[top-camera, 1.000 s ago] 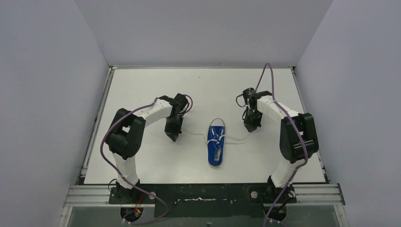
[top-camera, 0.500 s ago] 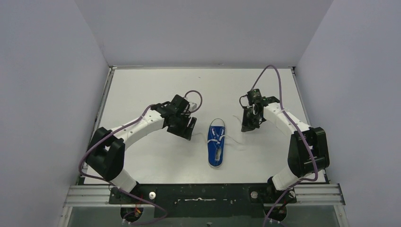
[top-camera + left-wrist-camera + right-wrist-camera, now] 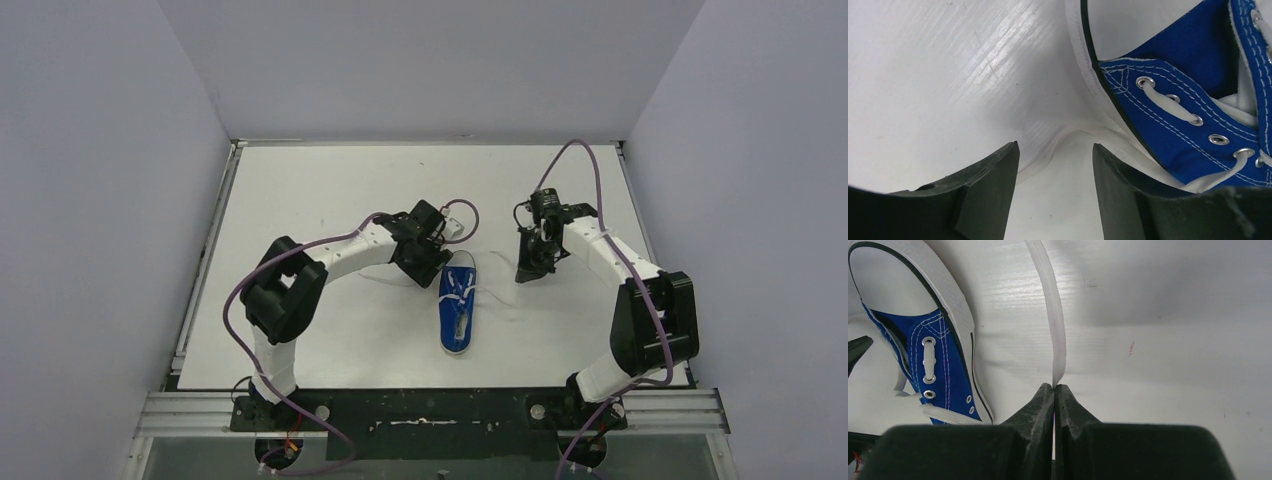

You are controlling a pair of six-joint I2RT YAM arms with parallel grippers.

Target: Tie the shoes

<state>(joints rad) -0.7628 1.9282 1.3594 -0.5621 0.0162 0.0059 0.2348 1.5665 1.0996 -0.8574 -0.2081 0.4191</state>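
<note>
The blue sneaker [image 3: 457,312] lies in the middle of the table, white toe cap pointing away from the arms. My left gripper [image 3: 436,270] is open at the toe's left side. In the left wrist view its jaws [image 3: 1054,147] stand apart over the left white lace [image 3: 1060,138], which curves on the table beside the shoe [image 3: 1178,105]. My right gripper [image 3: 527,270] is right of the toe. It is shut on the end of the right white lace [image 3: 1055,330], which runs slack from the closed fingertips [image 3: 1054,386], with the shoe [image 3: 943,355] at left.
White tabletop [image 3: 330,190] with a raised rim, enclosed by grey walls on three sides. The right lace [image 3: 497,298] trails on the table from the shoe to my right gripper. Purple cables loop above both wrists.
My left arm has swung right from the table's left part to the shoe's toe. My right gripper has shifted only slightly and still grips its lace.
</note>
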